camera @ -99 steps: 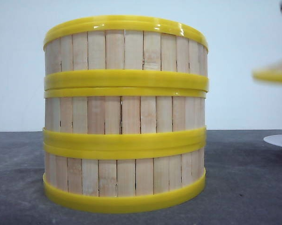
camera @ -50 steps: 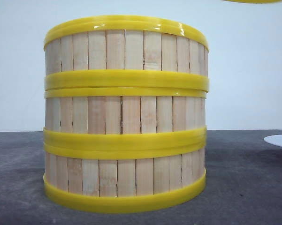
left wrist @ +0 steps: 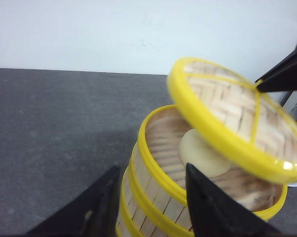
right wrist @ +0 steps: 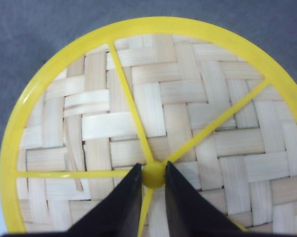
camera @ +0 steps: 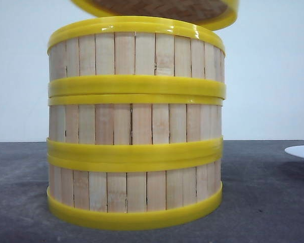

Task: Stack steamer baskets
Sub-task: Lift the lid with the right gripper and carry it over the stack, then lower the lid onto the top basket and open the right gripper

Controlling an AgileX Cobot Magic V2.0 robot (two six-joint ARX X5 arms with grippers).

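- Three steamer baskets [camera: 135, 121] stand stacked one on another on the table [camera: 263, 202], left of centre in the front view.
- A lid [left wrist: 237, 123] hangs tilted just above the top basket's open mouth, not touching it.
- A bun [left wrist: 200, 153] lies inside the top basket, beneath the lid.
- A plate [camera: 302, 151] lies on the table at 3 o'clock from the stack, well apart.
- The right gripper [right wrist: 153, 178] sits at the lid's centre knob [right wrist: 153, 174], fingers on either side.
- The left gripper [left wrist: 148, 197] is held back away from the stack.

tilted lid [left wrist: 237, 131], bun [left wrist: 203, 153] (pale), plate [camera: 301, 151]
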